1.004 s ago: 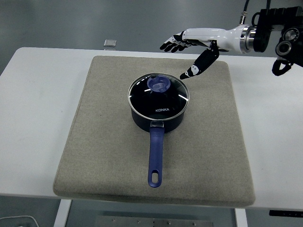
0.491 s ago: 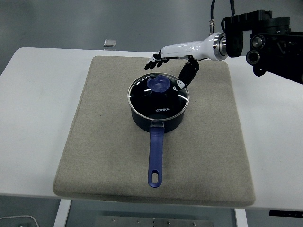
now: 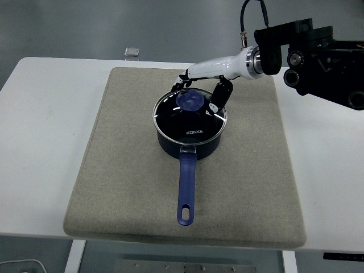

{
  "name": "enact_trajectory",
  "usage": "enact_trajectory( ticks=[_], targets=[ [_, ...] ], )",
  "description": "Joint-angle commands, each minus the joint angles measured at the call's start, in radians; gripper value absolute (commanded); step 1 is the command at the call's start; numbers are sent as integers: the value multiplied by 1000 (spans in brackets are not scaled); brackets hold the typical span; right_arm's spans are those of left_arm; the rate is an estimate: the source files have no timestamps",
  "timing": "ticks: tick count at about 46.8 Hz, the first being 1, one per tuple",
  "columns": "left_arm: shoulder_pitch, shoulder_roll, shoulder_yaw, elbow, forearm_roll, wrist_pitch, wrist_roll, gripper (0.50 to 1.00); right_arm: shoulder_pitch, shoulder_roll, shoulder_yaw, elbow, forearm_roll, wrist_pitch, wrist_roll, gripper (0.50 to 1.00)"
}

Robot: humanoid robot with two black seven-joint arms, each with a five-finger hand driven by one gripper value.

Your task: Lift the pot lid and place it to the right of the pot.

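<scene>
A dark blue pot (image 3: pixel 190 143) with a long blue handle (image 3: pixel 186 190) stands in the middle of a grey mat (image 3: pixel 131 170). Its glass lid (image 3: pixel 190 115) sits on it, with a blue knob (image 3: pixel 190 101) in the middle. My right hand (image 3: pixel 198 94), white with black fingertips, reaches in from the right and hovers right over the knob. Its fingers (image 3: pixel 182 81) are spread behind the knob and the thumb (image 3: pixel 215 105) points down at the knob's right side. It holds nothing. My left arm is out of view.
The mat covers most of the white table (image 3: pixel 40 125). A small grey block (image 3: pixel 132 52) lies at the table's far edge. The black right arm housing (image 3: pixel 318 54) is above the table's right rear.
My right hand has moved left and down, from behind and right of the pot to just over the lid's knob. The pot and lid have not moved.
</scene>
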Motion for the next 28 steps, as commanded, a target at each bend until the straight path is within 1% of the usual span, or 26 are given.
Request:
enact_trajectory(
  ticks=[1, 21, 26, 28],
  targets=[
    [0, 0, 0, 0, 0, -1, 0, 1000, 0, 3, -2, -1, -4, -7, -1, 899],
    [0, 0, 0, 0, 0, 0, 0, 1000, -1, 25, -5, -19, -6, -7, -1, 889],
    [0, 0, 0, 0, 0, -1, 0, 1000, -1, 25, -5, -19, -6, -7, -1, 862],
    [0, 0, 0, 0, 0, 0, 0, 1000, -1, 25, -8, -19, -6, -7, -1, 840]
  ],
)
